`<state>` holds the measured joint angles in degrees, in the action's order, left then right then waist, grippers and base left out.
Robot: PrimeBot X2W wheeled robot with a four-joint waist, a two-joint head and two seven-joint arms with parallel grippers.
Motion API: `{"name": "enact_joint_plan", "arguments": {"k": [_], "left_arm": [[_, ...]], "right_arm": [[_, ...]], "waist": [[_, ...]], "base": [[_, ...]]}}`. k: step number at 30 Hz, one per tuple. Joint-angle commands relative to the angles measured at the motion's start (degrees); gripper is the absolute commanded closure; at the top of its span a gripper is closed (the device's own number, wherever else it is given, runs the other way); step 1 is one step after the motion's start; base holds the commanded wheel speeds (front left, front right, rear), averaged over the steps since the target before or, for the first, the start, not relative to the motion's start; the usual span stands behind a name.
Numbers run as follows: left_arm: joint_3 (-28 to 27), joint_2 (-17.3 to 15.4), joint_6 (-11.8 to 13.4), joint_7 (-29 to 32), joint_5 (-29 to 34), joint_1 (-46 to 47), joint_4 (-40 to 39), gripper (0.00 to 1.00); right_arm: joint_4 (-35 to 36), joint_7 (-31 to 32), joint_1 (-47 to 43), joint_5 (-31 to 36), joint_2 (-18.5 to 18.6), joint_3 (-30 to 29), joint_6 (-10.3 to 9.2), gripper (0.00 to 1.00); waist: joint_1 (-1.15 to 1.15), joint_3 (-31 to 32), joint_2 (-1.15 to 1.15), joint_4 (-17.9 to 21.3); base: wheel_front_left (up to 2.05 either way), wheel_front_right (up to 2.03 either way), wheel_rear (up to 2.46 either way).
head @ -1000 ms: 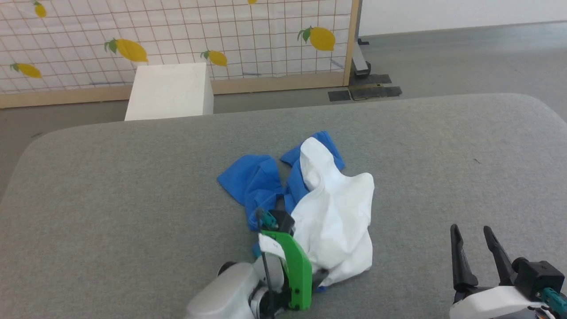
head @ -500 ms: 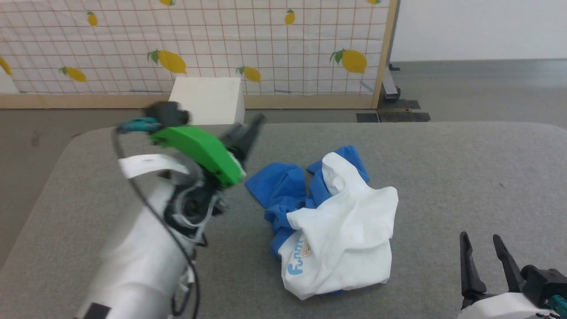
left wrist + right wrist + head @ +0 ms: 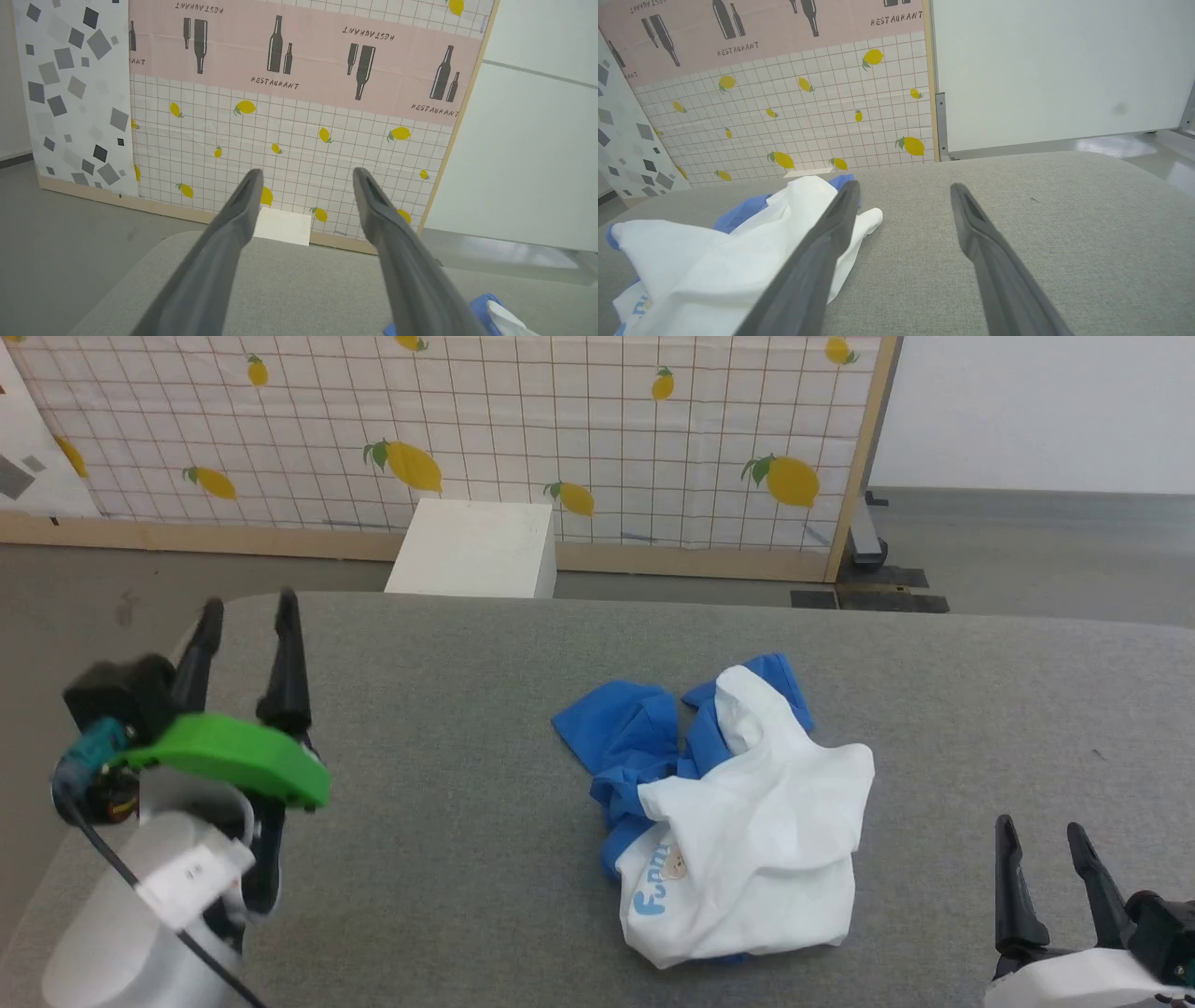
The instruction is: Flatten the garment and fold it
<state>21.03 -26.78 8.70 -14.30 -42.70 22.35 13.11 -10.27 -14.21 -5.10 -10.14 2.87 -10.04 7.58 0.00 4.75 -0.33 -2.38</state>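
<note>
The garment [image 3: 747,831] lies crumpled in a heap on the grey table [image 3: 448,728], right of centre: white body with blue lettering toward the front, blue sleeves bunched behind it. The right wrist view has the garment [image 3: 714,261] at its lower left, and a corner of the garment [image 3: 495,315] peeks into the left wrist view's bottom right. My left gripper [image 3: 247,611] stands open and empty over the table's left side, far from the cloth. At the lower right my right gripper [image 3: 1036,831] is open and empty, a little right of the heap.
A white box [image 3: 476,549] stands on the floor behind the table. A lemon-print panel [image 3: 560,429] in a wooden frame closes the back. The table's rounded left edge [image 3: 140,644] lies close under the left gripper.
The left arm let go of the garment, rose and swung away to the table's left, now open. The cloth settled with its lettering showing. The camera also shifted. The right gripper stayed.
</note>
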Motion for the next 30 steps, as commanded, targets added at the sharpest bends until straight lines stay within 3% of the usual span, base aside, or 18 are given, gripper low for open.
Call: {"name": "enact_joint_plan", "arguments": {"k": [1,13,22,30], "left_arm": [[0.34,-0.55,-0.12,-0.43,1.85,-2.26,-0.64,0.0],[1.18,2.16,-4.31,-0.67,4.24,-13.46,-1.29,0.0],[1.4,5.19,-4.9,-0.68,2.52,-15.75,0.69,0.0],[0.7,5.7,-4.03,-0.69,3.18,-14.79,-1.49,0.0]], "right_arm": [[0.23,-0.13,-0.69,0.3,0.0,-0.19,-0.09,0.0],[0.61,0.83,-0.21,0.6,0.0,0.79,-0.09,0.0],[0.26,3.79,0.4,0.01,0.0,1.6,-0.09,0.0],[-1.99,18.73,10.14,1.47,0.0,1.78,-0.09,0.0]], "waist": [[0.0,-0.32,0.33,-0.16],[0.0,-2.09,0.33,0.33],[0.0,-3.28,0.33,0.14],[0.0,-5.9,0.33,-0.9]], "base": [[0.0,0.0,0.0],[0.0,0.0,0.0],[0.0,0.0,0.0],[0.0,0.0,0.0]]}}
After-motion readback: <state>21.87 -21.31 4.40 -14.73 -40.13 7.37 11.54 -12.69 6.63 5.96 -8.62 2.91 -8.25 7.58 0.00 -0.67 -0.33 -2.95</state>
